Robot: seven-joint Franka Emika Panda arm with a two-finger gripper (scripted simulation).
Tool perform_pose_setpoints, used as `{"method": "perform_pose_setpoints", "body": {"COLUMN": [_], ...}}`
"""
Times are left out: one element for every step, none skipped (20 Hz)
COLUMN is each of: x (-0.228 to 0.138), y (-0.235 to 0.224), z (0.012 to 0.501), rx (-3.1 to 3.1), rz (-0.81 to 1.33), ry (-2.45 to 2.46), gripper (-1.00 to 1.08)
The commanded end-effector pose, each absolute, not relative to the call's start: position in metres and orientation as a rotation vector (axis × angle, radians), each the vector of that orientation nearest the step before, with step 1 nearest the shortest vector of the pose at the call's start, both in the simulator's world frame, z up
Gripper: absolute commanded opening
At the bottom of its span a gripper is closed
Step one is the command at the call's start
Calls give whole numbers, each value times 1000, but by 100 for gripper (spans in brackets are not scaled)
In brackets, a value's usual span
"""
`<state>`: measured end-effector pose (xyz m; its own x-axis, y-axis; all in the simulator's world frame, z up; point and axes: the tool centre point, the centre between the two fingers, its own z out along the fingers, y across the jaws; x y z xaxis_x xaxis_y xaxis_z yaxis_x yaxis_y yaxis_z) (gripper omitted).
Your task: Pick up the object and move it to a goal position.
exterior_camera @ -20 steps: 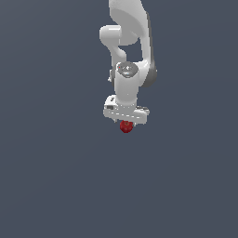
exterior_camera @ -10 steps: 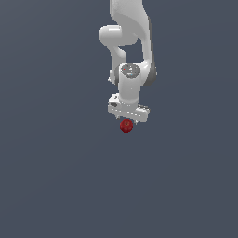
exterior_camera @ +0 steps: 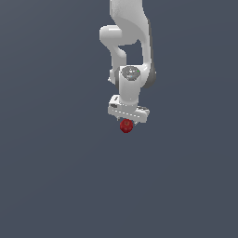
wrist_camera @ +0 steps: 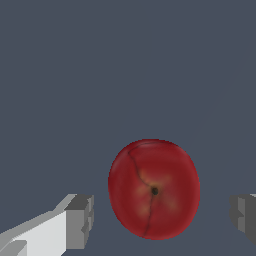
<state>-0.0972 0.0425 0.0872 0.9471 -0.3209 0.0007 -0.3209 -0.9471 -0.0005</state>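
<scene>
The object [exterior_camera: 126, 126] is a small dark-red, roundish ball with a dark dimple and thin crease lines; it sits directly under the white hand in the exterior view. In the wrist view the object [wrist_camera: 154, 189] lies between the two grey fingertips [wrist_camera: 80, 220], with a visible gap on each side. My gripper [exterior_camera: 127, 122] is still above it and open, not yet down around the ball, without its pads touching it. The same gripper [wrist_camera: 162, 216] spans much wider than the ball.
A plain dark grey surface [exterior_camera: 56, 186] fills both views. The white arm [exterior_camera: 128, 28] rises from the hand toward the top of the exterior view. No other objects or edges show.
The hand has shifted only slightly toward the exterior view's right and tilted a little. The red ball stays in nearly the same spot beneath it.
</scene>
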Motion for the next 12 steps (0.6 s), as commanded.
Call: {"method": "perform_pose_setpoints", "body": {"x": [-98,-98,-99,-99,-99,-99,-99,-99,-99,-99,-99,-99], "y": [42,43,42,43,42,42,43,43,42,42,43,43], "z": [78,73,68,63,59,55,52,50,48,47,46,46], "rx": [-3100,-3100,-3099,-3099,-3099,-3099,-3099,-3099,-3099,-3099,-3099,-3099], "rz": [0,0,0,0,0,0,0,0,0,0,0,0], "ry": [512,512,513,513,514,514,514,514,515,515,515,515], "gripper": [100,100,100,100,100,100,100,100,100,100,100,100]}}
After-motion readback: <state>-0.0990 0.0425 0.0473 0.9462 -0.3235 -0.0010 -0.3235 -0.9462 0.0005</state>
